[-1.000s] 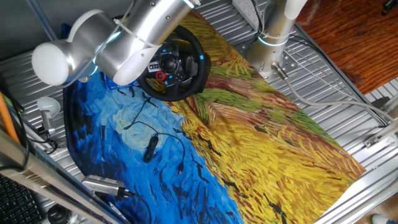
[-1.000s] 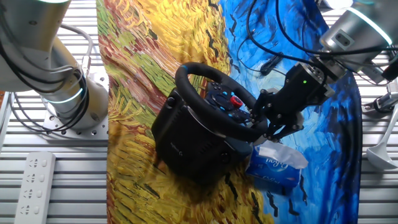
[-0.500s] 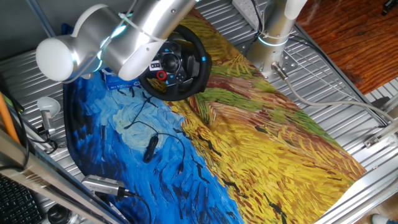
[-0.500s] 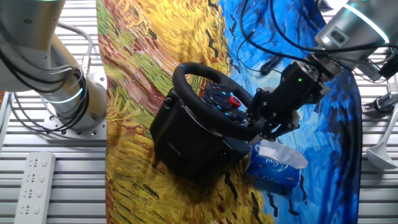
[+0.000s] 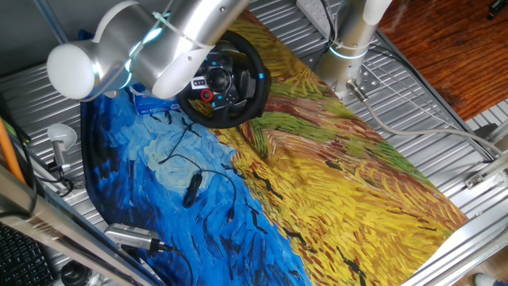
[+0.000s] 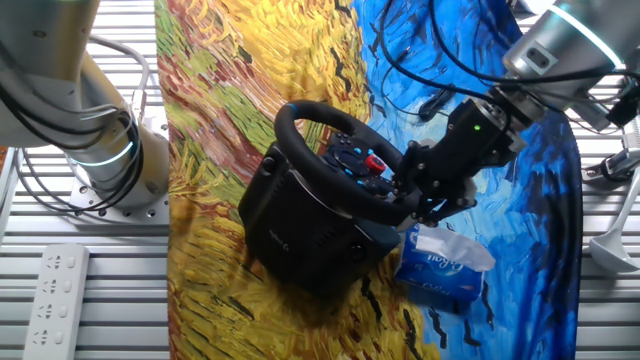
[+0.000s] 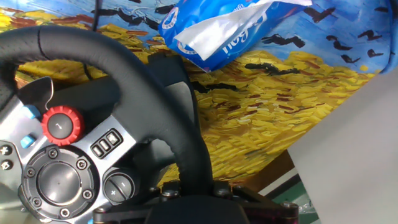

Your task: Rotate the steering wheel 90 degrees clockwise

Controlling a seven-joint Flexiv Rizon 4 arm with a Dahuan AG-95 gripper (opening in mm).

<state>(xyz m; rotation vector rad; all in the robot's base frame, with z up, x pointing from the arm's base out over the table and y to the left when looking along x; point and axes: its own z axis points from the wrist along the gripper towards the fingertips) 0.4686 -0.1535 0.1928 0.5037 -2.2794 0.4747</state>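
Note:
The black steering wheel (image 5: 248,99) stands on its base at the far end of the painted cloth, with a red knob (image 5: 205,96) on the hub. In the other fixed view my gripper (image 6: 410,195) is closed round the wheel's rim (image 6: 320,115) on the side nearest the tissue pack. In the hand view the thick rim (image 7: 180,130) runs down between my jaws (image 7: 193,186), with the red knob (image 7: 61,123) and hub buttons to its left. In the first fixed view my silver arm (image 5: 159,48) hides the gripper.
A blue tissue pack (image 6: 445,265) lies right beside the wheel's base, under my gripper; it also shows in the hand view (image 7: 217,28). A small black cabled device (image 5: 192,189) lies on the blue part of the cloth. The arm's base (image 6: 110,150) and a power strip (image 6: 55,290) stand off the cloth.
My gripper has moved a little along with the rim it holds, and the wheel has shifted slightly left in the other fixed view. My arm has shifted slightly.

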